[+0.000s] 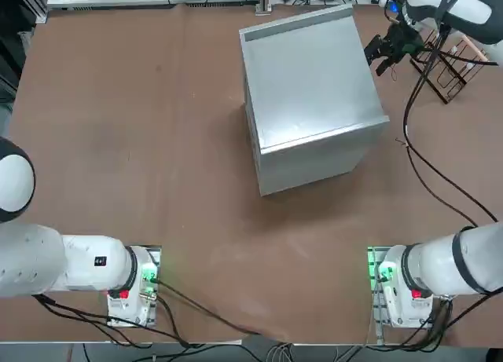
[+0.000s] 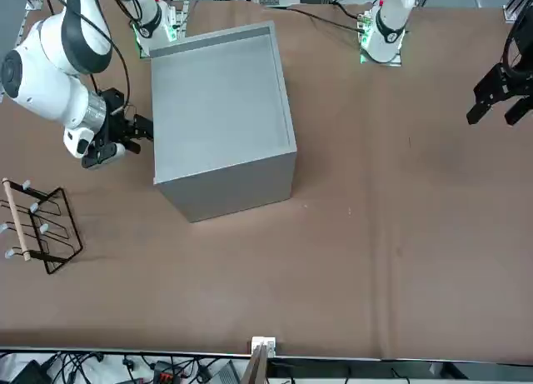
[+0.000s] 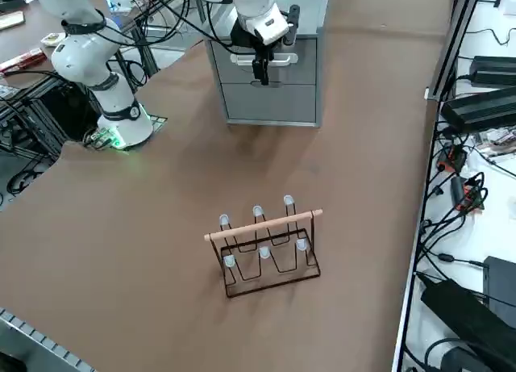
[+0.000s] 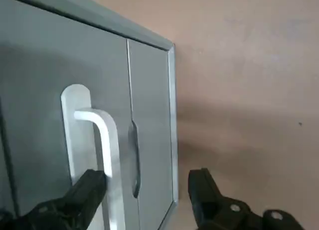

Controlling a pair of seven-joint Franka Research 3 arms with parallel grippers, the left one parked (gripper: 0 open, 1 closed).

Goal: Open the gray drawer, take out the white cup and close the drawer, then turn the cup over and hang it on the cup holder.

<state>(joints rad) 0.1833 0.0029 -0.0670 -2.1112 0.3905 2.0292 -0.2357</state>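
Beside gray drawer [image 3: 270,73] handle [image 4: 102,155], right gripper [image 4: 147,187] spread wide, no legible labels

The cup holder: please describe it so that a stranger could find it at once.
Start at the big gray drawer cabinet. On its handle side, apart from it on the brown table, stands the cup holder: a small dark wire rack with one light wooden bar on top, the only open frame there.
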